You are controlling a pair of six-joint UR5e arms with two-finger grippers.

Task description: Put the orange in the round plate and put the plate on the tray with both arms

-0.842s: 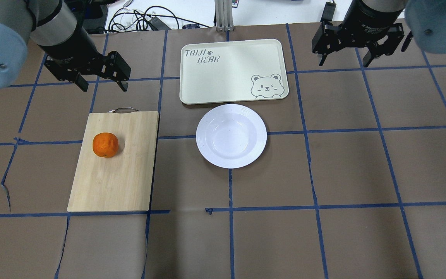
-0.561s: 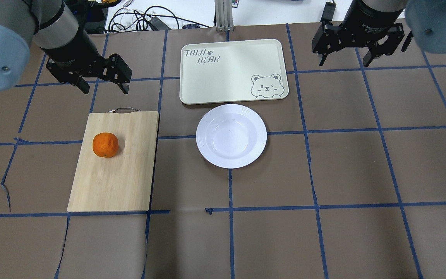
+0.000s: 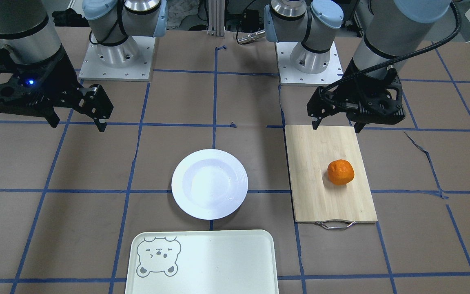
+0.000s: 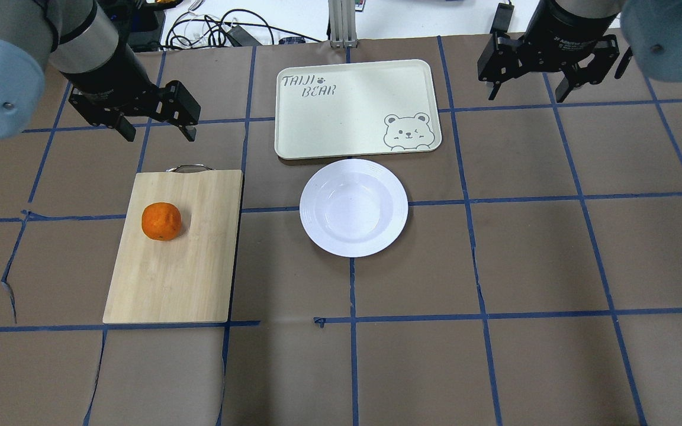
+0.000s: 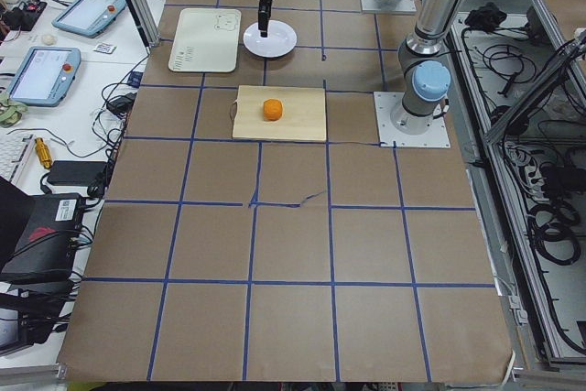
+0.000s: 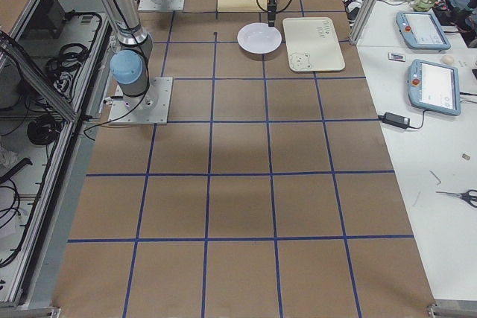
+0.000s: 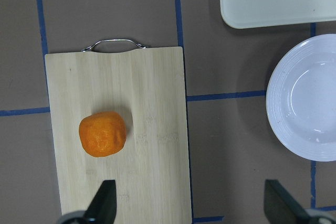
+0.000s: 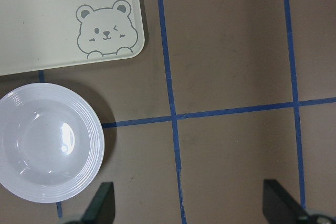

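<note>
In the overhead view, the small, dimpled, bright-orange orange (image 4: 161,221) sits left of centre on a pale bamboo cutting board (image 4: 187,278). The glossy white round plate (image 4: 317,232) lies empty at centre, just below the cream rectangular tray (image 4: 353,106). Farther up, the black left gripper (image 4: 158,135) at upper left and the black right gripper (image 4: 526,96) at upper right hang with fingers spread, holding nothing.

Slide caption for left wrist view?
Jaws open, left gripper looks down on orange on cutting board; round plate empty beside.
</note>
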